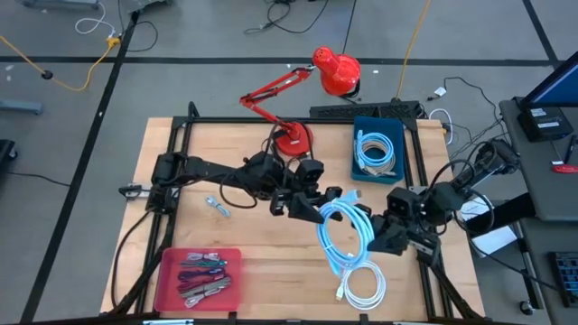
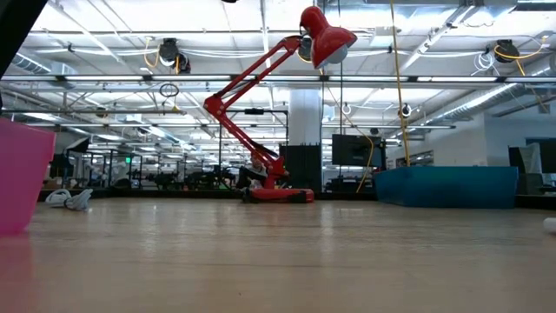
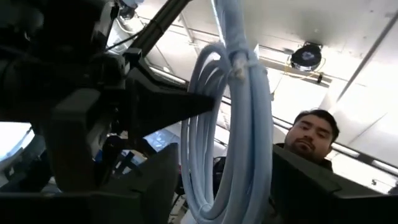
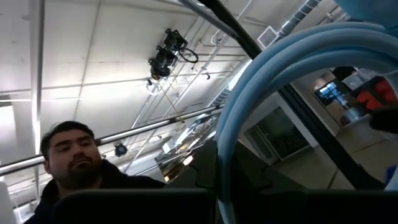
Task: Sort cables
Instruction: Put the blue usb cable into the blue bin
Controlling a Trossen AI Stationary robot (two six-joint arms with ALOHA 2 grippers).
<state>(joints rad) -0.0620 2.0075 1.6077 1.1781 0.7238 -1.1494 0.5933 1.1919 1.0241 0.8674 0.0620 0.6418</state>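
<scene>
A large light-blue coiled cable (image 1: 343, 233) is up off the table between both grippers; the low view shows neither it nor the grippers. My left gripper (image 1: 323, 204) is at the coil's far end and my right gripper (image 1: 379, 230) at its right side, only the right one shut. In the left wrist view the coil (image 3: 231, 143) hangs between my fingers, bound by a tie (image 3: 239, 62). In the right wrist view the coil (image 4: 280, 74) arcs overhead. A white coil (image 1: 364, 284) lies flat near the table's near edge. A small bundled cable (image 1: 217, 206) lies left of centre. My left gripper holds the light-blue coil's strand bundle (image 3: 249, 168) between its two fingers (image 3: 163, 183), with the whole bundle filling the gap. The coil is clear of the table. My right gripper meets the coil's side strands (image 3: 202, 118) with a finger (image 3: 180, 106) coming level from the table's right. In its own view a strand (image 4: 225, 180) runs down between the fingers, and the contact itself is hidden.
A blue bin (image 1: 359, 171) far right holds a pale coil (image 1: 375, 149). A pink tray (image 1: 172, 287) near left holds several short bundled cables (image 1: 203, 275). The red desk lamp (image 1: 293, 137) stands at the far edge. A person (image 3: 311, 137) looks down from beyond the table.
</scene>
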